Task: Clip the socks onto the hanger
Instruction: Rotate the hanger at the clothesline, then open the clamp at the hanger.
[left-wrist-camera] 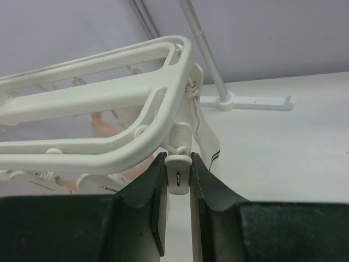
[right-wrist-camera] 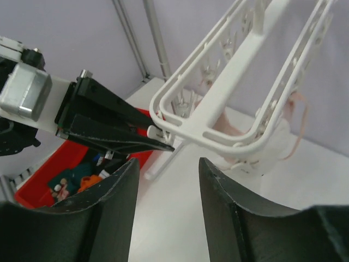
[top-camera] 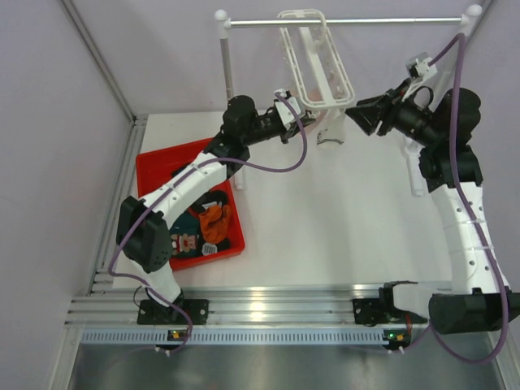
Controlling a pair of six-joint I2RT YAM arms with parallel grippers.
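The white grid-frame hanger (top-camera: 318, 58) hangs from the rail at the back. My left gripper (top-camera: 299, 116) is at its near left corner, shut on one dangling white clip (left-wrist-camera: 178, 173) under the frame (left-wrist-camera: 109, 93). A white sock with dark stripes (left-wrist-camera: 210, 148) and a pale pink sock (left-wrist-camera: 106, 124) hang beneath the hanger. My right gripper (top-camera: 353, 115) is open and empty, just right of the hanger's near end; in its own view (right-wrist-camera: 168, 162) it faces the hanger (right-wrist-camera: 234, 103) and the left fingers (right-wrist-camera: 117, 134). Orange (top-camera: 216, 219) and teal cartoon-face (top-camera: 187, 241) socks lie in the red bin.
The red bin (top-camera: 154, 162) sits at the table's left, under the left arm. A metal rail (top-camera: 366, 21) on white posts (top-camera: 221, 49) spans the back; its post foot (left-wrist-camera: 245, 102) rests on the table. Purple walls enclose the sides.
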